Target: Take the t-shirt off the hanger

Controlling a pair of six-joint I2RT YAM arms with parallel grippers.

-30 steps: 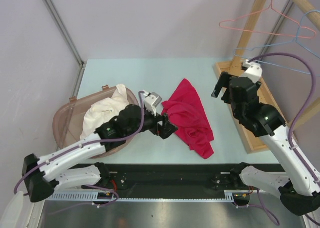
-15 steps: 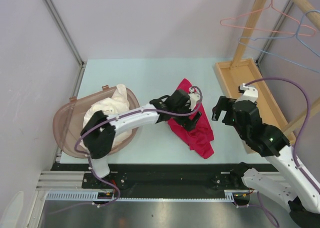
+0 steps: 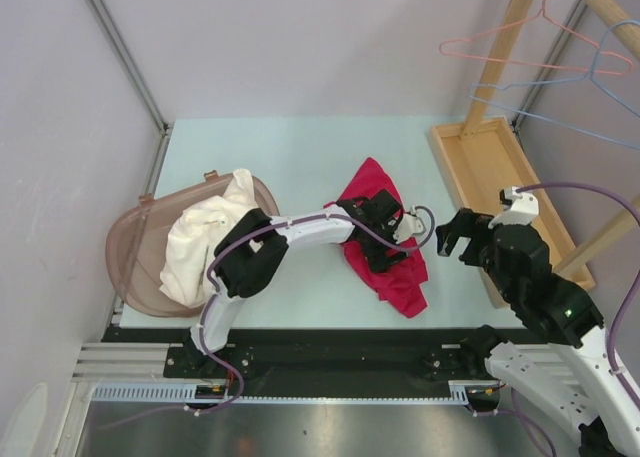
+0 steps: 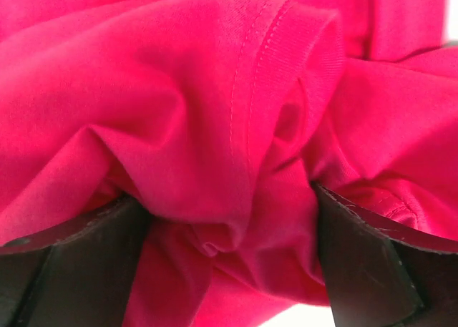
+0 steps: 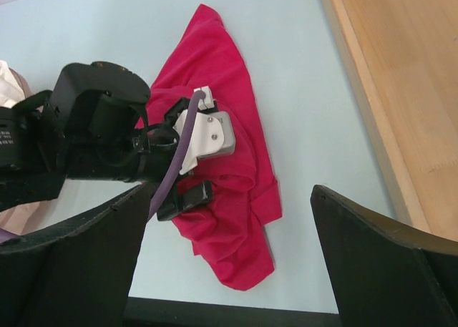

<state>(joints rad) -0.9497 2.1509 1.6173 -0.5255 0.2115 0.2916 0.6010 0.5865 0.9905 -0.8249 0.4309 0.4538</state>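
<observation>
We have swung our left tool (image 3: 385, 235) from beside the basket (image 3: 130, 247) out onto the t-shirt (image 3: 405, 277), jaws now straddling a fold. Our right tool (image 3: 462, 235) has drawn back from the tray (image 3: 490, 147) corner toward the worktop's (image 3: 300, 157) near edge.

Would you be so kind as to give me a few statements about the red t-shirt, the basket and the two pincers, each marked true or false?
1. The red t-shirt lies crumpled on the table. True.
2. The left pincer hangs over the basket. False: it is down on the t-shirt, its jaws wide with a fold of red fabric between them.
3. The right pincer grips a hanger. False: it is open and empty, beside the wooden tray.
4. The basket holds a cream cloth. True.
</observation>
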